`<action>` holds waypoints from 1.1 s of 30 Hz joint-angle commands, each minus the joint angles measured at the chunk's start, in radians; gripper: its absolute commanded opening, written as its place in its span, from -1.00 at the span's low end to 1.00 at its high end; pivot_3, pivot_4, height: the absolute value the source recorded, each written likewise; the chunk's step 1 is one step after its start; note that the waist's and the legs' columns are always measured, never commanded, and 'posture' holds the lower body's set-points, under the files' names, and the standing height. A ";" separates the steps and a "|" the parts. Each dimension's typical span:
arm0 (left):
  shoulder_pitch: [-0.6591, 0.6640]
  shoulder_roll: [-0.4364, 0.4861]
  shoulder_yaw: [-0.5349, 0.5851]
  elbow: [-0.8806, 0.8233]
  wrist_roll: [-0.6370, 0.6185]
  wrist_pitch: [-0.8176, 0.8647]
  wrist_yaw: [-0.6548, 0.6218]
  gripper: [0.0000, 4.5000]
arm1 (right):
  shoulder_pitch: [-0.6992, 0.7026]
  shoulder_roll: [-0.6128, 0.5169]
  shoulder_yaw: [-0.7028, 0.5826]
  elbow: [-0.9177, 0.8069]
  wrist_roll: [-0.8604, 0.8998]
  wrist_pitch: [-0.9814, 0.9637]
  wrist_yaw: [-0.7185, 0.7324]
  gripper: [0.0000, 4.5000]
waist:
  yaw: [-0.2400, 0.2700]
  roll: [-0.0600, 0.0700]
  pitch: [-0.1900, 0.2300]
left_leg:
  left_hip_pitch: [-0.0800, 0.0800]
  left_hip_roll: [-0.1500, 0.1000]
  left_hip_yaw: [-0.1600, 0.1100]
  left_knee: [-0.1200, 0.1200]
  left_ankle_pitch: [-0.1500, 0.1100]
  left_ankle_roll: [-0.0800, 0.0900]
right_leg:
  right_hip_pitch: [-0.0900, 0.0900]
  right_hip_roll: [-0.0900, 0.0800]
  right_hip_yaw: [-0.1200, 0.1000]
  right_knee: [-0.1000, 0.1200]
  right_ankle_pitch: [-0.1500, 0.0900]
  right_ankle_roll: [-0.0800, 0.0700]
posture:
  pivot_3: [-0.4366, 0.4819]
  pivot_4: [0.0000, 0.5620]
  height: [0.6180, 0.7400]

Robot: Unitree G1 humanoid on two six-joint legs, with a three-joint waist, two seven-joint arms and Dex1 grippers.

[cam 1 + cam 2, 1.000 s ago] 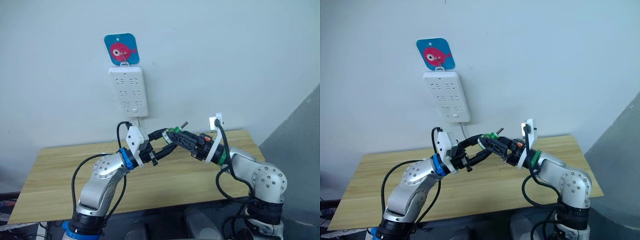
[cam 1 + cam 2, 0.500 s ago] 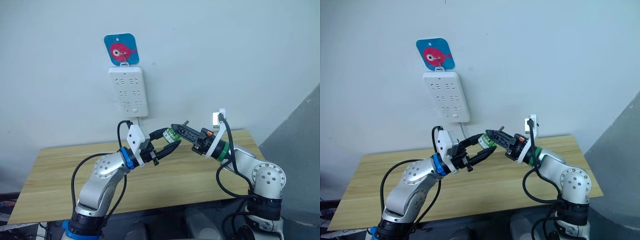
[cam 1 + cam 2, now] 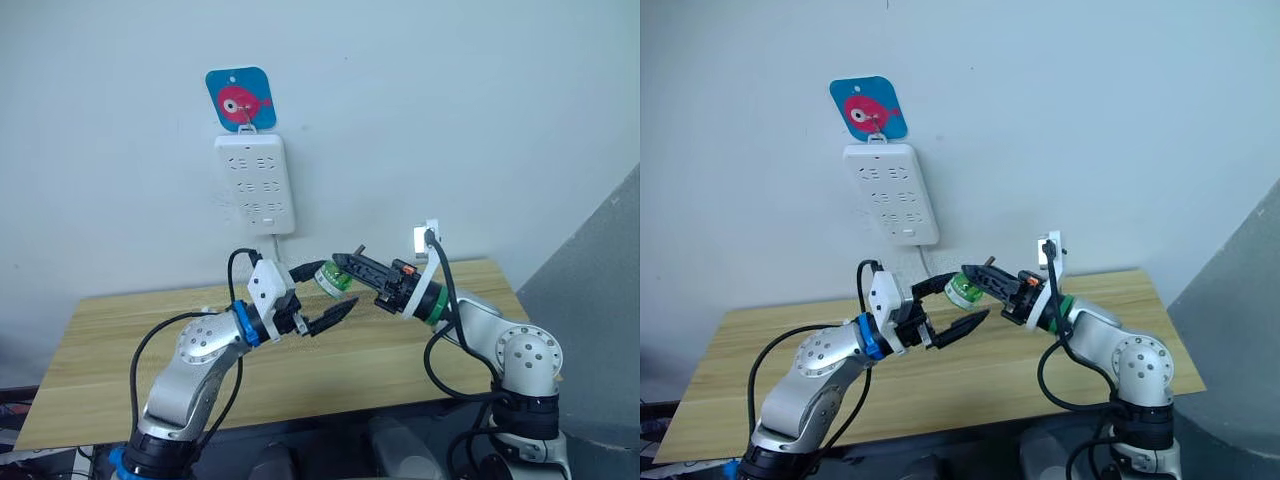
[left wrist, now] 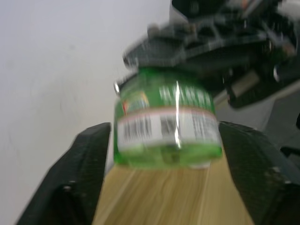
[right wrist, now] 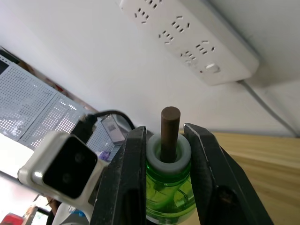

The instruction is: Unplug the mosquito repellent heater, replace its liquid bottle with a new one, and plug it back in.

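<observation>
A green liquid bottle (image 3: 962, 291) with a brown wick (image 5: 170, 123) hangs in the air above the table. My right gripper (image 5: 164, 137) is shut on its white neck, one finger on each side. My left gripper (image 3: 338, 288) is open, and its black fingers (image 4: 84, 173) stand apart on both sides of the bottle's labelled body without pressing it. The two grippers meet tip to tip over the middle of the table. The mosquito repellent heater is out of view.
A tall white power strip (image 3: 255, 185) hangs on the wall under a blue card with a pink fish (image 3: 242, 98), behind and above the grippers. The wooden table (image 3: 110, 330) lies below both arms, with a grey panel (image 3: 600, 300) at the right.
My right gripper closed on the bottle's neck and my left gripper then opened, so the bottle passed from left to right. The left arm has drawn back slightly to the left.
</observation>
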 commanded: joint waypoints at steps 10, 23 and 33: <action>0.121 0.173 0.026 -0.094 0.039 0.040 -0.040 0.98 | -0.010 -0.185 0.388 0.488 -0.971 -0.908 0.123 -0.62 | 0.006 -0.001 -0.001 | 0.000 0.000 0.002 0.000 0.000 0.000 | -0.001 -0.001 0.001 0.000 0.000 0.000 | -0.37 -0.77 0.21; 0.176 0.162 0.027 -0.156 0.086 0.077 0.040 0.98 | -0.216 -0.002 0.292 1.266 -1.128 -1.285 0.057 -0.62 | 0.031 -0.001 -0.001 | 0.001 0.000 0.001 0.000 0.000 0.000 | 0.000 -0.001 0.001 0.002 0.003 -0.006 | -0.24 -0.70 0.21; 0.245 0.137 0.102 -0.197 0.067 0.143 0.127 0.98 | -0.242 0.040 0.175 1.418 -1.100 -1.364 0.113 0.31 | 0.059 -0.001 -0.001 | 0.003 0.000 0.000 0.001 0.000 0.000 | 0.000 0.000 0.000 0.006 0.003 -0.006 | -0.16 -0.68 0.21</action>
